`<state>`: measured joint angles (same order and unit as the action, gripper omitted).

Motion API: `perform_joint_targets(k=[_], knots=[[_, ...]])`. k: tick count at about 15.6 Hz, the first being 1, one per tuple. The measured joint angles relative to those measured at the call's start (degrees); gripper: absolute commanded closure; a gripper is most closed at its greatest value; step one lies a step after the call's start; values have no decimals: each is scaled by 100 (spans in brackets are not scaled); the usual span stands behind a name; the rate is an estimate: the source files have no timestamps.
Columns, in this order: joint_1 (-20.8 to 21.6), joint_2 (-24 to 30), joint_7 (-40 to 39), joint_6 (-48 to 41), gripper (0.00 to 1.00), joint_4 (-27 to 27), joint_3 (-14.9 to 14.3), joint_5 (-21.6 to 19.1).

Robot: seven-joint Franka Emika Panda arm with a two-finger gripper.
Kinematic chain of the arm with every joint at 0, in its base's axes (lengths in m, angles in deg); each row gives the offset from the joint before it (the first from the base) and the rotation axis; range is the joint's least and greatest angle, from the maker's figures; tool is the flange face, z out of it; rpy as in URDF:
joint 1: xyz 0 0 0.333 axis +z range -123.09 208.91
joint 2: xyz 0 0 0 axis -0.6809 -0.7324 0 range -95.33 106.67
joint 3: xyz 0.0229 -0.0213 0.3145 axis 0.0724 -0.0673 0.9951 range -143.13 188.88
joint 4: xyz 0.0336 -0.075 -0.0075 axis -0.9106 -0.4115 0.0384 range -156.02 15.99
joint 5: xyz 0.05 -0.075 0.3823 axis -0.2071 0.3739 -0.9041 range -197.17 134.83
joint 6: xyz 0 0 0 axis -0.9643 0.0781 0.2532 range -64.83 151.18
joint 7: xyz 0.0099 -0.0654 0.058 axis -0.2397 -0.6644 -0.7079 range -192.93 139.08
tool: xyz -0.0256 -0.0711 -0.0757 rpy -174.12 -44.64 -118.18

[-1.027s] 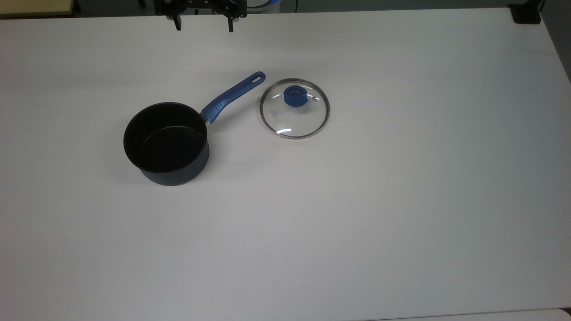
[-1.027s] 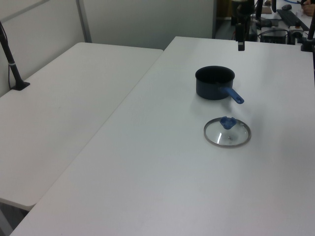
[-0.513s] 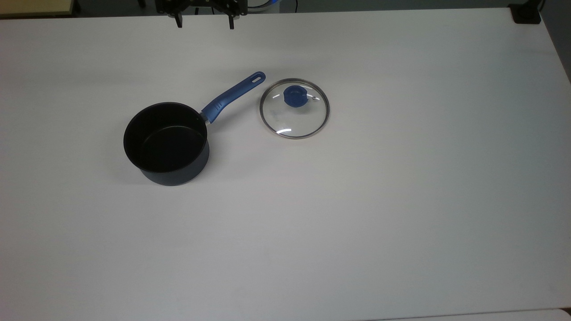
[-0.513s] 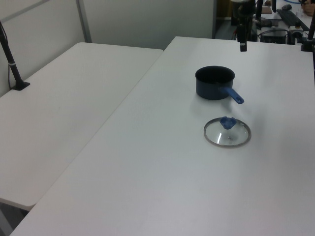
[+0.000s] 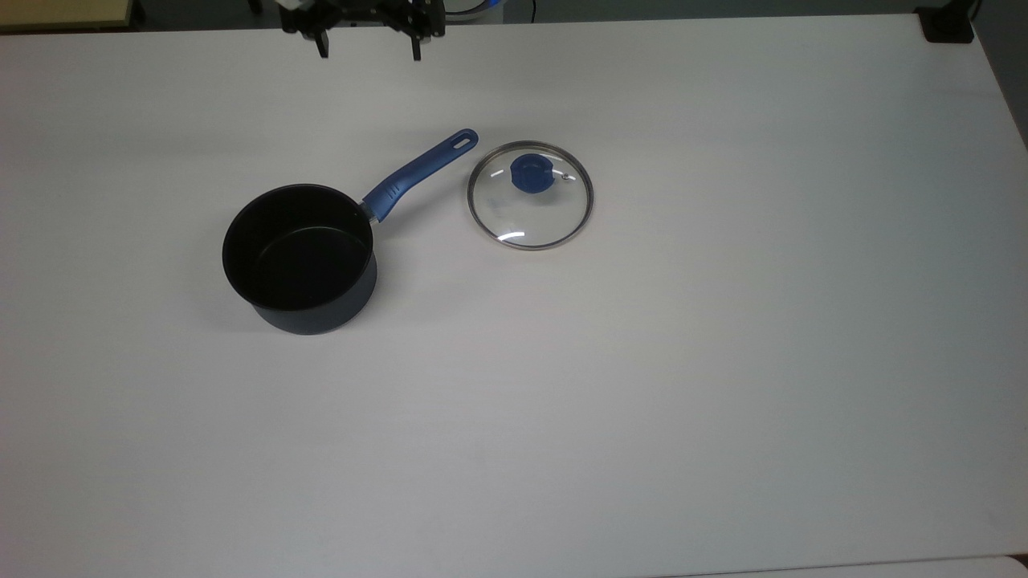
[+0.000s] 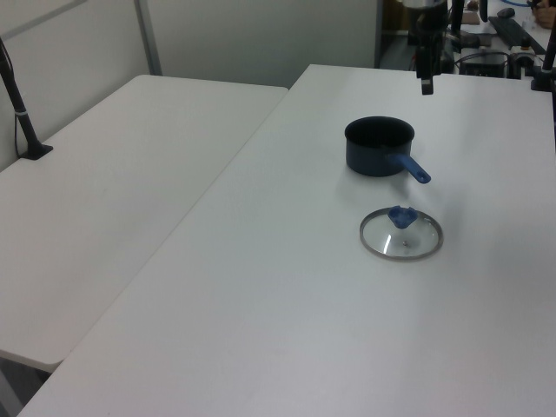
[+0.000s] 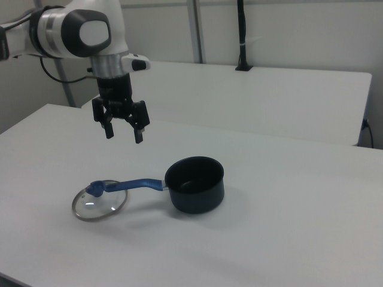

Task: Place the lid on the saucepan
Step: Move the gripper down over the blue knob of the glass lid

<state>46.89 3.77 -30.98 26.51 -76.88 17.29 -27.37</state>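
The lid (image 5: 530,195), clear glass with a metal rim and a blue knob, lies flat on the white table (image 5: 642,361); it also shows in the left view (image 6: 401,234) and in the right view (image 7: 99,201). The saucepan (image 5: 299,258) stands upright and empty to the top view's left of the lid, its blue handle pointing toward the lid. It appears too in the left view (image 6: 380,145) and the right view (image 7: 195,183). My gripper (image 5: 368,50) hangs open above the table's far edge (image 7: 124,135), well away from both, holding nothing.
A second white table (image 6: 113,208) stands beside this one in the left view. A black post (image 7: 241,36) rises at the back in the right view. Dark equipment (image 5: 948,24) sits at the table's far corner on the top view's right.
The gripper has shifted slightly at the top view's upper edge, its fingertips a little lower in that view than half a second ago. Lid and saucepan have not moved.
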Motion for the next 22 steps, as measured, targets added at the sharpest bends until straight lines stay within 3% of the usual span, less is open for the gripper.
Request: perform_joint_targets(k=[3,12,22], knots=[[33,-168,-10,111,0,13,40,-1],[1035,-972,6,724,0,-38,90,-1],[1600,-1260,559,1586,0,-968,159,-14]])
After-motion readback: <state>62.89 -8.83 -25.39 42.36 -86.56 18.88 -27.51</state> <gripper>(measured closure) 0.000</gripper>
